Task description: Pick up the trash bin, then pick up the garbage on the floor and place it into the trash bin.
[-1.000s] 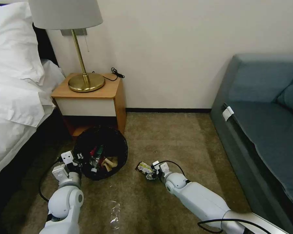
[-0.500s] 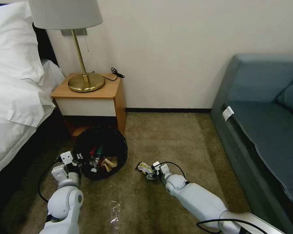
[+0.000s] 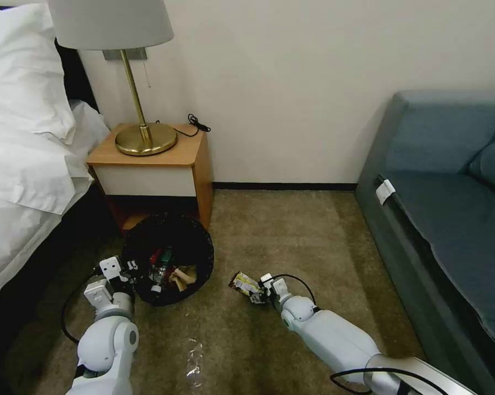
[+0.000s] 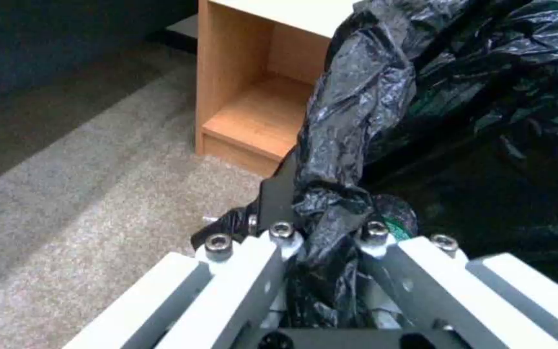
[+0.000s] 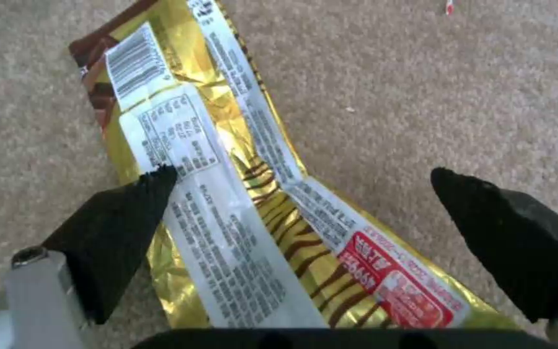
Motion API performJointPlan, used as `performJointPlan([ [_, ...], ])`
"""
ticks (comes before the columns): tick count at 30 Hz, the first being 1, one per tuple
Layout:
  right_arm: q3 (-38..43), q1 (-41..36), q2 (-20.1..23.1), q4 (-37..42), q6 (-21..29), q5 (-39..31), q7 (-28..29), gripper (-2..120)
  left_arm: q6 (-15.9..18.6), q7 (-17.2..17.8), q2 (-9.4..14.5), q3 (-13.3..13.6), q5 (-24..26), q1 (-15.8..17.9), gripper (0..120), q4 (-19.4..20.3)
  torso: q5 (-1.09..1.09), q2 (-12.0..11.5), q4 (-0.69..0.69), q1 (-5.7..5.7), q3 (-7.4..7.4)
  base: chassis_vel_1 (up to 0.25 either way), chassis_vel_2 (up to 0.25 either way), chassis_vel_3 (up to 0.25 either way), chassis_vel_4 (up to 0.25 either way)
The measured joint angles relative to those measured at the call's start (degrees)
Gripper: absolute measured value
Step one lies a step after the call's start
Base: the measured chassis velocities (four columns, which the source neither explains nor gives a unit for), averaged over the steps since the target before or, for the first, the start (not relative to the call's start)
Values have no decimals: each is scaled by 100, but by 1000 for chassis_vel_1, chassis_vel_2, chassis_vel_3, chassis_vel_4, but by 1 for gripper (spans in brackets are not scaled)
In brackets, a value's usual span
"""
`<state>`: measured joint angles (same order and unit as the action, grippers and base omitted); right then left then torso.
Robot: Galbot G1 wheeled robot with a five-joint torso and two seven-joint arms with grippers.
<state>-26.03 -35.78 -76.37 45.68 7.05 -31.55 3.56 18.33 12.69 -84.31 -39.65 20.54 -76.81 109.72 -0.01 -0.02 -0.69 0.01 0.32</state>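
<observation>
Left tool (image 4: 327,242): while the nightstand (image 3: 165,164) is standing just behind the trash bin (image 3: 168,258), it is pinching the bin's bag rim.
Right tool (image 5: 305,194): fingers spread, straddling the gold wrapper (image 5: 247,194) on the floor (image 3: 291,236) beside the bin.

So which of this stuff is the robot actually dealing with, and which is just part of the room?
In the job:
- bin, its bag rim pinched in the left hand
- gold wrapper on the carpet, between the open fingers of the right hand
- litter already in the bin

Just there:
- lamp
- nightstand
- bed
- sofa
</observation>
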Motion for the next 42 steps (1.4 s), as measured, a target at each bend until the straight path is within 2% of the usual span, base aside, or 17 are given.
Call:
performJointPlan([
  [2,0,0,0,-13,-29,-8,-4,90,2,2,-5,-4,-2,-14,2,24,0,0,0,0,0,0,0,0,0],
  [5,1,-1,0,-13,-59,-19,-6,83,4,2,-5,-11,-2,-24,2,37,0,0,0,0,0,0,0,0,0],
  [7,2,-12,-1,-12,-75,-21,-5,71,6,2,-5,-37,-2,-31,2,49,0,0,0,0,0,0,0,0,0],
  [8,2,-12,-1,-12,-75,-21,-5,71,6,2,-5,-37,-2,-31,2,49,0,0,0,0,0,0,0,0,0],
  [11,25,-19,-2,-8,-78,-20,12,58,6,3,-4,-52,5,-35,2,57,0,0,0,0,0,0,0,0,0],
  [12,25,-19,-2,-8,-78,-20,12,58,6,3,-4,-52,5,-35,2,57,0,0,0,0,0,0,0,0,0],
  [13,40,-19,-3,-8,-78,-20,18,49,7,3,-3,-57,7,-32,2,57,0,0,0,0,0,0,0,0,0],
  [14,40,-19,-3,-8,-78,-20,18,49,7,3,-3,-57,7,-32,2,57,0,0,0,0,0,0,0,0,0],
  [16,64,-19,-3,-12,-84,-17,23,40,8,3,-3,-58,12,-21,2,58,0,0,0,0,0,0,0,0,0],
  [17,64,-19,-3,-12,-84,-17,23,40,8,3,-3,-58,12,-21,2,58,0,0,0,0,0,0,0,0,0],
  [19,77,-22,4,-21,-91,-9,25,28,8,2,-5,-57,14,-9,2,57,0,0,0,0,0,0,0,0,0],
  [20,77,-22,4,-21,-91,-9,25,28,8,2,-5,-57,14,-9,2,57,0,0,0,0,0,0,0,0,0],
  [24,103,-28,8,-41,-102,-4,26,11,9,3,-6,-54,15,6,2,37,0,0,0,0,0,0,0,0,0],
  [26,106,-29,8,-43,-105,-4,26,9,9,3,-6,-54,14,9,2,32,0,0,0,0,0,0,0,0,0],
  [27,111,-30,8,-44,-112,0,26,0,9,3,-7,-54,14,14,2,25,0,0,0,0,0,0,0,0,0],
  [42,597,-20,-1,115,-235,119,97,0,9,3,1,-42,15,47,2,-14,0,0,0,0,0,0,0,0,0],
])
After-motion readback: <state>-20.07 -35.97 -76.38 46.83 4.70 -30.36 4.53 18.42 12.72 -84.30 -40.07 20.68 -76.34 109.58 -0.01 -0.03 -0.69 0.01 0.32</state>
